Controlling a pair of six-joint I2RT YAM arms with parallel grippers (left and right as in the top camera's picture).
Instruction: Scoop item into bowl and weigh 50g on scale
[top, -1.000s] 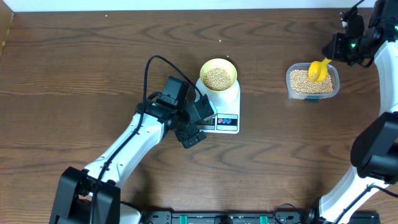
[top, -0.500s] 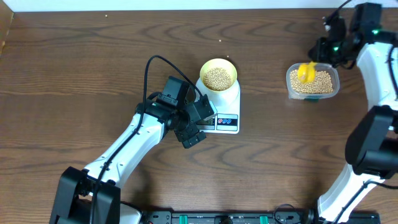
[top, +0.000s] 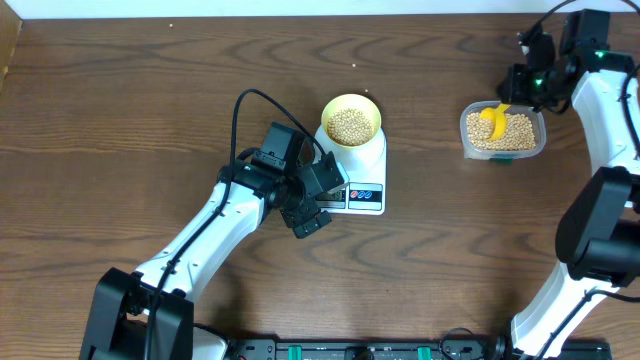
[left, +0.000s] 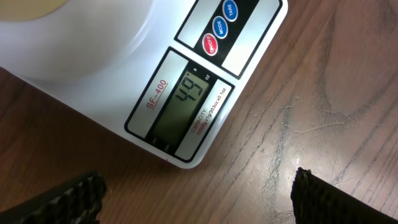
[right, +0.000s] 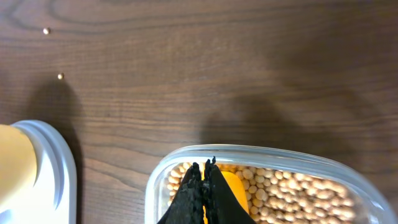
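The pale yellow bowl (top: 351, 122) holds tan beans (top: 350, 125) and stands on the white scale (top: 364, 178). In the left wrist view the scale's display (left: 180, 106) reads 49. My left gripper (top: 310, 205) is open and empty beside the scale's front left corner; its fingertips (left: 199, 196) frame bare wood. My right gripper (top: 515, 85) is shut on the handle of a yellow scoop (top: 490, 117), whose cup rests in the beans (right: 298, 193) of a clear tub (top: 503, 131). The scoop (right: 231, 190) shows behind the shut fingers (right: 204, 171).
Two stray beans (right: 60, 76) lie on the wood behind the scale. A black cable (top: 240, 120) loops off the left arm. The scale's round buttons (left: 221, 28) face my left wrist camera. The table's far edge runs just behind the right arm.
My right gripper swung the scoop from tilted over the tub's right side to the left, and its cup now lies down in the tub's beans. The left arm has not moved.
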